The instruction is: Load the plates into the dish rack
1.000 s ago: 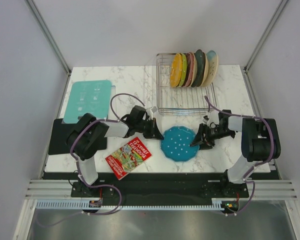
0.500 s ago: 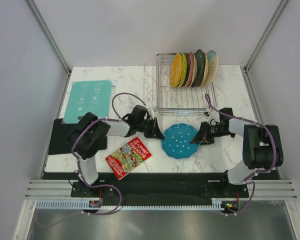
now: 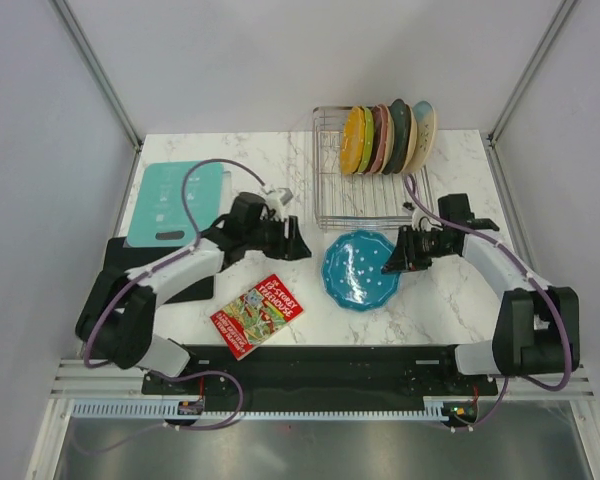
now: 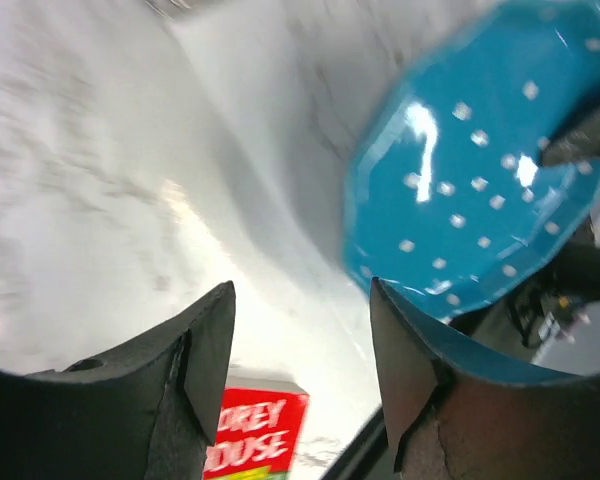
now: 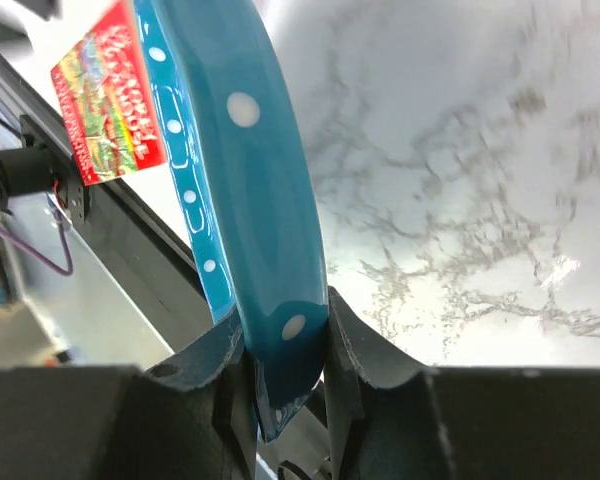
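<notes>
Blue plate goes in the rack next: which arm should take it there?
Right. The right arm has its jaws shut on the rim of the blue plate and sits on the same side as the dish rack. The left arm has open jaws, apart from the plate.

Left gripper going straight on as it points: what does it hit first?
Likely the blue plate, which the right gripper holds by its rim; the open left gripper points toward it. Depth is unclear, so it might meet the table first.

White letters "13-STOREY" over "TREEHOUSE" read on the red booklet.
</notes>
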